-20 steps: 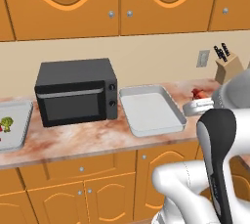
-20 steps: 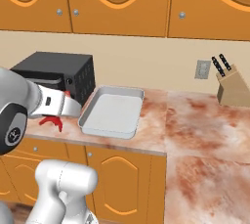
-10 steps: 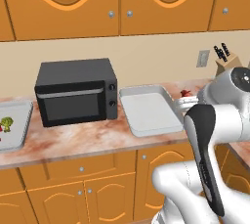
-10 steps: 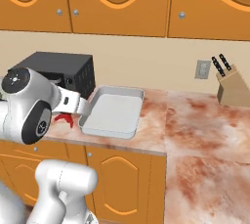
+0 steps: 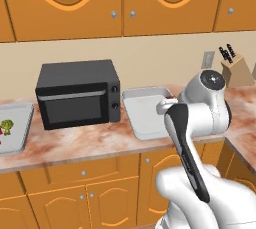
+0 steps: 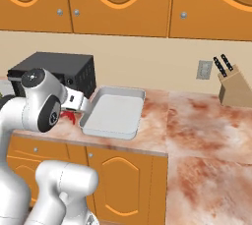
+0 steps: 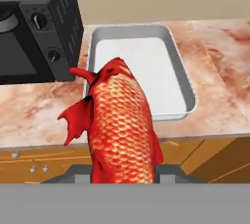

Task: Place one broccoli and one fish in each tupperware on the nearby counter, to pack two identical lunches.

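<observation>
- Counter (image 5: 90,140): long mottled pink-brown stone top on orange cabinets with round knobs. It runs across the left base view and turns a corner at 3 o'clock in the right base view.
- Upper cabinets (image 6: 118,0): orange doors across the top of both base views.
- Microwave (image 5: 77,100): black, sits on the counter at about 9 o'clock of frame centre in the left base view. Its knobs show at 10 o'clock in the hand view.
- Tupperware (image 7: 139,69): grey rectangular container with a white floor, on the counter just beside the microwave at its 3 o'clock in the left base view. Nothing in it.
- Second tray (image 5: 15,128): at the 9 o'clock edge of the left base view, well apart from the tupperware, microwave between them. Broccoli (image 5: 6,124) lies in it, something red touching it, too small to identify.
- Fish (image 7: 119,127): red-orange, scaled, fills the hand view from centre to 6 o'clock. It hangs above the counter's front edge, near the tupperware's near rim, not in it.
- My gripper (image 7: 123,171): clenched on the fish, finger pads pressed on both flanks at the lower end.
- Knife block (image 6: 234,89): wooden, dark handles, at the back wall at 3 o'clock in the right base view, beside a wall outlet (image 6: 202,70).
</observation>
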You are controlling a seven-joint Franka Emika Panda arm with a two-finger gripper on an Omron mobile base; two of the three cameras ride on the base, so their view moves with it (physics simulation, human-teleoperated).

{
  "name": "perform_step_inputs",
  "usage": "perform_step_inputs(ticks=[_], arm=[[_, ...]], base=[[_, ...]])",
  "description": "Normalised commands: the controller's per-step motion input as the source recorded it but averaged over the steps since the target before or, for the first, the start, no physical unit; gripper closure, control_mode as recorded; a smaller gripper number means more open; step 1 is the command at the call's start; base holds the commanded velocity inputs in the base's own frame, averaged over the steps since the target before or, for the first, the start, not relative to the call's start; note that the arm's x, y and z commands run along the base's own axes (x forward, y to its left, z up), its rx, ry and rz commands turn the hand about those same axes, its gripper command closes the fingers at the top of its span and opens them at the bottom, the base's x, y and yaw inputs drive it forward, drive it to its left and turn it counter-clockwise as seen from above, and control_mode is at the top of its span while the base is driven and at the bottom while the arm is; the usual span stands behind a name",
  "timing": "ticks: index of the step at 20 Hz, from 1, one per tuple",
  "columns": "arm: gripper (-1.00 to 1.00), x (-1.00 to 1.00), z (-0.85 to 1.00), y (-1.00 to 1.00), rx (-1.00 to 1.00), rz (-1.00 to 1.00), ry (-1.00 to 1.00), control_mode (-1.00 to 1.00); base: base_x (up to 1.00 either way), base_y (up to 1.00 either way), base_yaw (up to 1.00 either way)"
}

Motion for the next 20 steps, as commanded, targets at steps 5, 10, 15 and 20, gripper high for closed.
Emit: perform_step_inputs(ticks=[5,10,15,20], arm=[[1.0,0.33,-0.27,0.02,0.02,0.0,0.0,-1.0],[1.0,0.31,-0.3,0.0,0.05,0.0,0.0,-1.0],[1.0,0.45,-0.12,-0.02,0.05,0.0,0.0,-1.0],[1.0,0.57,-0.1,-0.06,0.05,0.0,0.07,-1.0]], base=[[0.0,0.0,0.0],[0.0,0.0,0.0],[0.0,0.0,0.0],[0.0,0.0,0.0]])
